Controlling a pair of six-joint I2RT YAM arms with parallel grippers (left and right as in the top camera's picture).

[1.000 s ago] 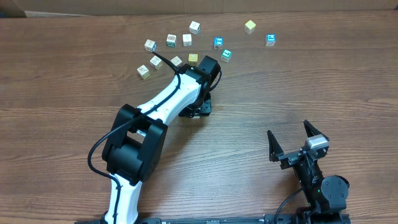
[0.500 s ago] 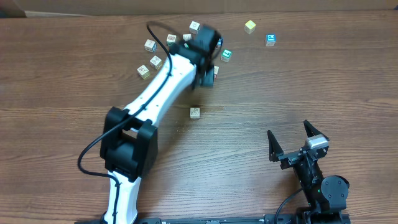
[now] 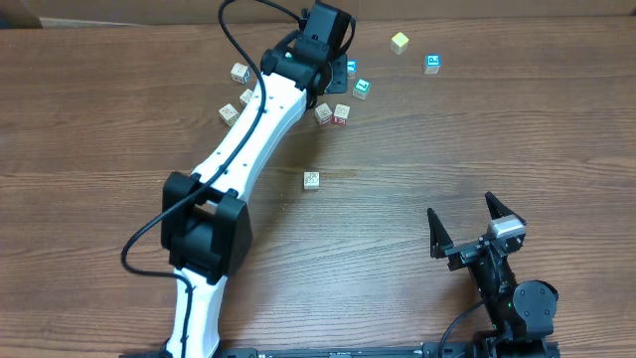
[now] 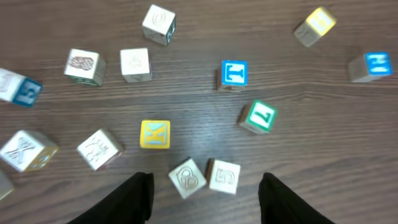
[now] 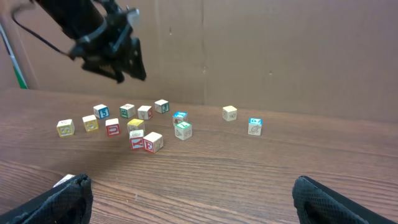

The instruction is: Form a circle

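Progress seems partial: the circle [image 4: 154,134], a clump of tiny wooden picture cubes at the far side of the brown wooden table [image 3: 89,149] beneath the open, empty left gripper [image 4: 205,180], shows no clear ring, one pale cube [image 3: 311,179] lies well apart, and the right gripper [image 3: 459,206] rests wide open.

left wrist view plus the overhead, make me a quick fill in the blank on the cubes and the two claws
1. In the left wrist view, the cube marked K is ___ in colour.
2. The cube marked 7 has its mark printed in ___.
3. The left claw hangs over the cubes and holds ___.
4. In the overhead view, the right claw stands ___, away from the cubes.

Missing words: yellow; green; nothing; open
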